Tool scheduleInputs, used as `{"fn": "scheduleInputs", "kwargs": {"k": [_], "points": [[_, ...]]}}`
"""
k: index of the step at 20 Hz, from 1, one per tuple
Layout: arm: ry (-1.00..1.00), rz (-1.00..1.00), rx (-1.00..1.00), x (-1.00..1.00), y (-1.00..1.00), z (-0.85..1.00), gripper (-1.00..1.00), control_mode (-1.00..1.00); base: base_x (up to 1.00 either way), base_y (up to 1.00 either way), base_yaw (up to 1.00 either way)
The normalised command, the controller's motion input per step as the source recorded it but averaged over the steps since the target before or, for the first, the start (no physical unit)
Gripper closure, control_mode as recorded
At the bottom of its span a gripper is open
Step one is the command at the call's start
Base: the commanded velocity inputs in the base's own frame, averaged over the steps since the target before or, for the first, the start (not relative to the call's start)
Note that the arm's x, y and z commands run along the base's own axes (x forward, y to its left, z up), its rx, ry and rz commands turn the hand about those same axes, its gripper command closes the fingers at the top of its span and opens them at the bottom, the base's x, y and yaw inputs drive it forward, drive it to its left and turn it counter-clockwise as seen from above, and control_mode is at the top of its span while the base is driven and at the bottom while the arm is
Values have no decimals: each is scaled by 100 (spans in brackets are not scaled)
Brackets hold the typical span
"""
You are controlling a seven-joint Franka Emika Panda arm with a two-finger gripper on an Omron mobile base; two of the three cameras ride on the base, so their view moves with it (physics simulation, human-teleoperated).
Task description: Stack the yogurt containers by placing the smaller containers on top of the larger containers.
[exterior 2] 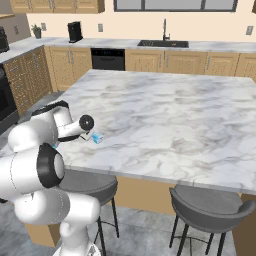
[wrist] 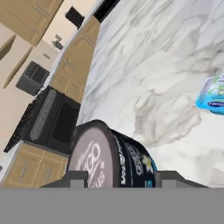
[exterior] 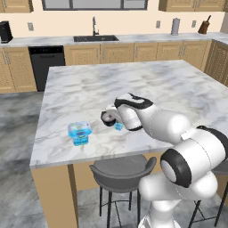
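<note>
Gripper (wrist: 119,180) closed around black round cup (wrist: 109,155), tipped sideways above marble island (exterior: 178,84); squarish blue tub (exterior: 79,133) well apart.

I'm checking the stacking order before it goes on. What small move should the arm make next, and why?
Probably lift the dark cup straight up off the island. The gripper looks shut on it, fingers either side, while the big blue tub stands apart on the counter toward the island's left edge. The tiny blue cup sits right beside the hand, so rise before swinging over.
</note>
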Motion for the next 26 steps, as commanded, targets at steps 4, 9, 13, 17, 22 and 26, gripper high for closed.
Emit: {"fn": "scheduleInputs", "kwargs": {"k": [4, 9, 13, 17, 22, 26], "points": [[8, 0, 5, 0, 0, 34, 100, -100, 0, 0, 0], [16, 0, 5, 0, 0, 19, 100, -100, 0, 0, 0], [18, 1, 8, -1, 0, 6, 100, -100, 0, 0, 0], [7, 5, 8, -15, 14, 16, 100, -100, 0, 0, 0], [3, 3, 3, -12, 20, 2, 100, -100, 0, 0, 0], [2, 3, 0, 0, 27, 0, 100, -100, 0, 0, 0]]}}
